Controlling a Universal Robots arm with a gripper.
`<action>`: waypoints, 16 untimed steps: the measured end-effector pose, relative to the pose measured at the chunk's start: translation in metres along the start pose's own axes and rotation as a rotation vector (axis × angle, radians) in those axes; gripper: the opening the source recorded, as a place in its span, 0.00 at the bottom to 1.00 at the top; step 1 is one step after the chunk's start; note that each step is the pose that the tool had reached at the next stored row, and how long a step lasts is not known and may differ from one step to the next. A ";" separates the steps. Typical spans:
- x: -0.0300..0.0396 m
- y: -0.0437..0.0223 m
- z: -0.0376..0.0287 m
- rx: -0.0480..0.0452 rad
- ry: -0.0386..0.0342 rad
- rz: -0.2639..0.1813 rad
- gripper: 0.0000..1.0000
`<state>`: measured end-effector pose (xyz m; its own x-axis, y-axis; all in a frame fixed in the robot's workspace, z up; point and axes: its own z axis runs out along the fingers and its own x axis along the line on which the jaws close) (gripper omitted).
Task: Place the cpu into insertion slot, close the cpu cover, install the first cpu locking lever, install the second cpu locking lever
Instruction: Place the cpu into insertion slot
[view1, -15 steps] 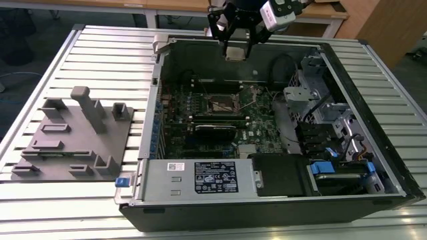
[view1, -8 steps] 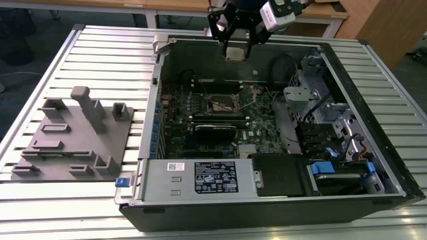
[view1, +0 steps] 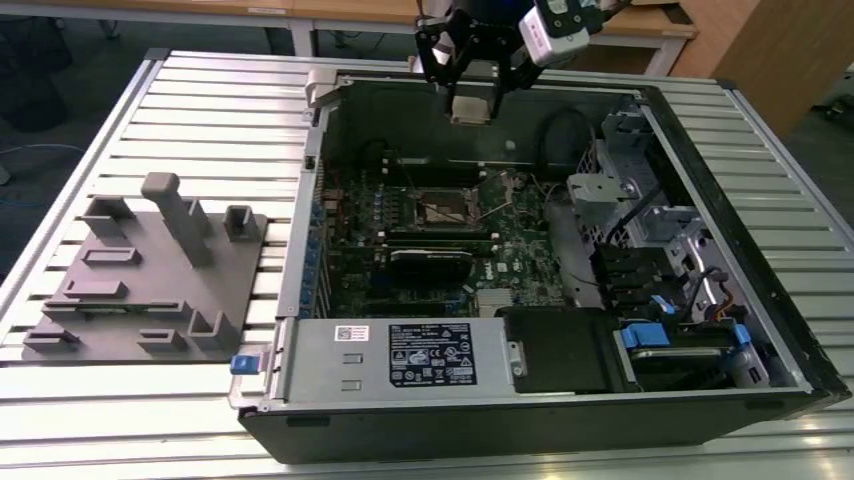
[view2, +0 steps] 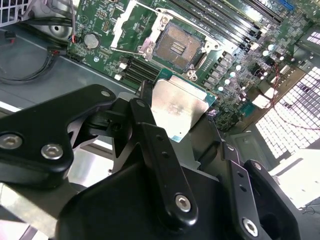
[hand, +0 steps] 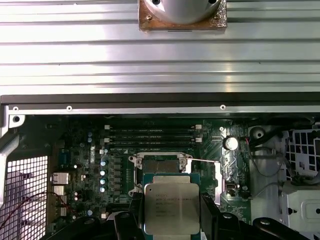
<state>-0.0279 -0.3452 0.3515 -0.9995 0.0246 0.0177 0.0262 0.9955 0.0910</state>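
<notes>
Gripper: we see the gripper (view1: 470, 92) clamped on the cpu (view1: 470, 108). Its black fingers (view2: 150, 132) press on two opposite edges of the chip and nothing else touches them.
Opening: the jaws stand only as far apart as the chip is wide. In the first wrist view the gripper (hand: 171, 212) has one finger on either side of the cpu (hand: 171, 202).
Cpu facing: we see its silvery metal top turned up toward both wrist cameras. The green edge of its board shows around the cpu (view2: 180, 107) in the second wrist view.
Cpu axis: the chip is close to square, so we cannot name a long axis. In the first wrist view its sides run roughly in line with the sides of the socket.
Cpu place: it hangs in the air above the open case (view1: 747, 380), near the case's far wall in the exterior view and clear of the motherboard (view1: 514, 250).
Insertion slot: the insertion slot (view1: 445, 207) lies near the middle of the motherboard. In the second wrist view the insertion slot (view2: 177, 47) is bare, its brown contact field showing.
Cpu cover: the cpu cover (view2: 124, 26) is swung open, off the socket.
Arm: it enters over the case's far wall, and the gripper points down into the case.
Table: the case lies on its side on a slatted metal table (view1: 200, 110).
</notes>
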 end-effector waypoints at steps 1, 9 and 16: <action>0.0000 0.0000 0.0000 0.0001 0.0000 0.000 0.54; 0.0000 -0.0002 0.0016 -0.0002 -0.0001 0.000 0.54; -0.0001 -0.0004 0.0038 0.0002 0.0001 0.000 0.54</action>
<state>-0.0279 -0.3452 0.3477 -0.9995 0.0247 0.0178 0.0262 0.9955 0.0909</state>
